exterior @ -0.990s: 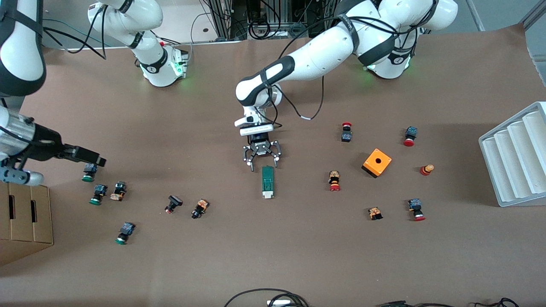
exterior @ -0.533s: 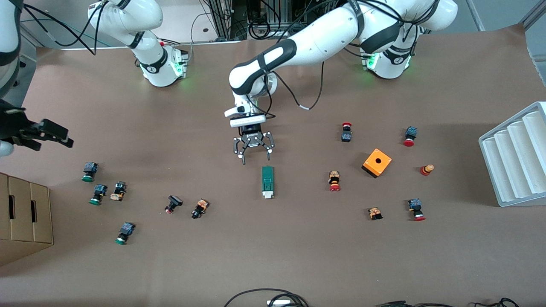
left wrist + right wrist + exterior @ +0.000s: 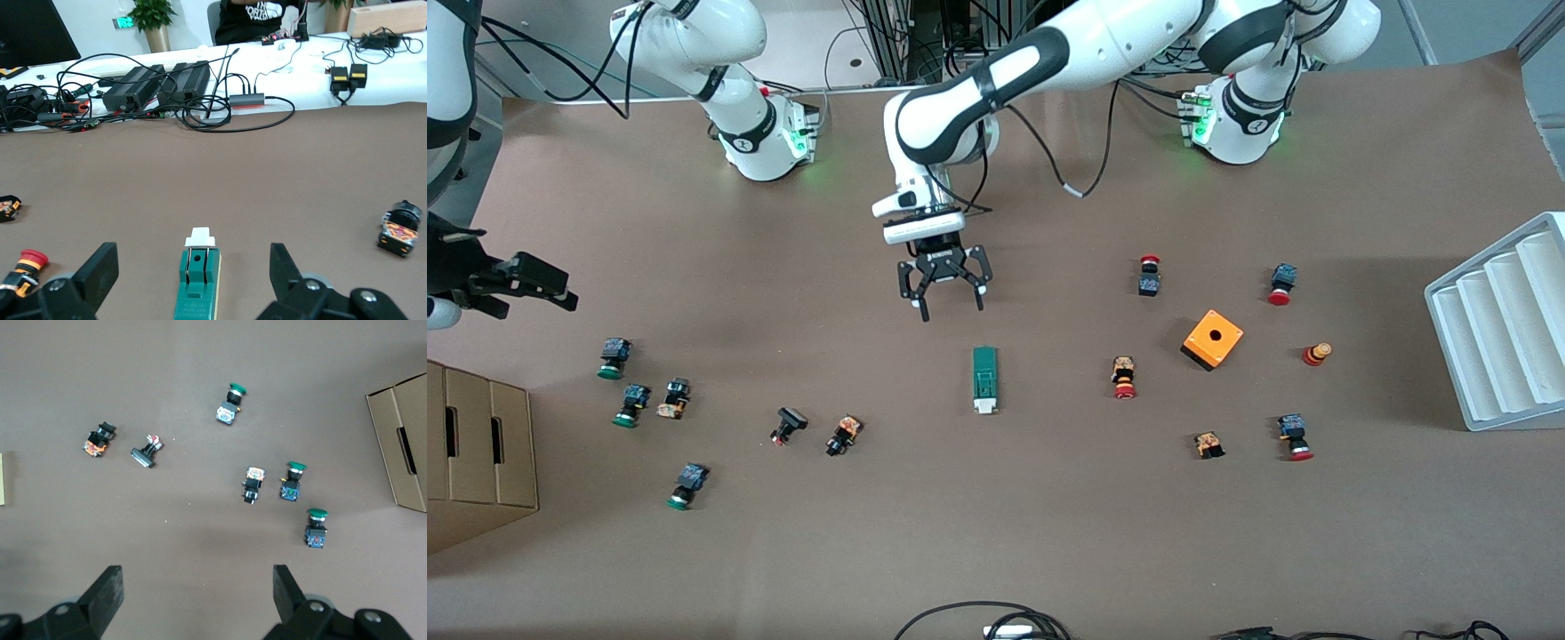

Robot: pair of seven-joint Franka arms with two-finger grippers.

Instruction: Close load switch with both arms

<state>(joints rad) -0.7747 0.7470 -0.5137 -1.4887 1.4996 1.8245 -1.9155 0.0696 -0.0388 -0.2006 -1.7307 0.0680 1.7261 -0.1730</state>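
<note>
The brown worktop (image 3: 996, 533) fills the front view, with a white ribbed rack (image 3: 1498, 324) at the left arm's end and a cardboard box (image 3: 476, 449) at the right arm's end; the left wrist view shows cables and power bricks (image 3: 167, 80) along the worktop's edge. The left arm (image 3: 1032, 71) reaches to mid-worktop. Its left tool (image 3: 944, 289) hangs with fingers spread wide, empty, over bare worktop just short of the load switch (image 3: 984, 380), which lies flat at the middle, white tab nearer the front camera. The right tool (image 3: 520, 280), wide open and holding nothing, hovers near the green-capped buttons (image 3: 612, 357). An orange box (image 3: 1213, 339) sits among red-capped buttons (image 3: 1124, 377).
</note>
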